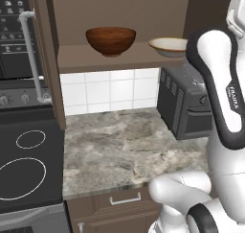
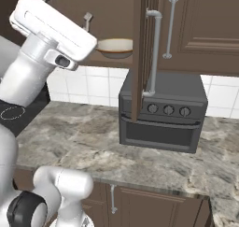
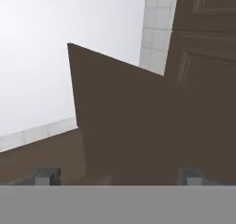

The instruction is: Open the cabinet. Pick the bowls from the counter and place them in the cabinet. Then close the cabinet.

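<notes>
Gripper point(image 3: 119, 177) jaws stand wide apart and empty, raised near the top of the cabinet point(image 2: 196, 30), facing a dark brown panel close ahead. Both bowls already sit on the cabinet's shelf: the reddish-brown bowl point(image 1: 110, 40) to the left, the cream bowl point(image 1: 168, 46) to its right, apart from each other. The desk point(image 1: 124, 145) carries the black toaster oven point(image 2: 161, 118). Both doors hang open, so closing appears to remain. The risk: the arm's bulk, close beside the cream bowl, could knock it during the swing, or the open door edge point(image 2: 140, 53) could catch the hand.
</notes>
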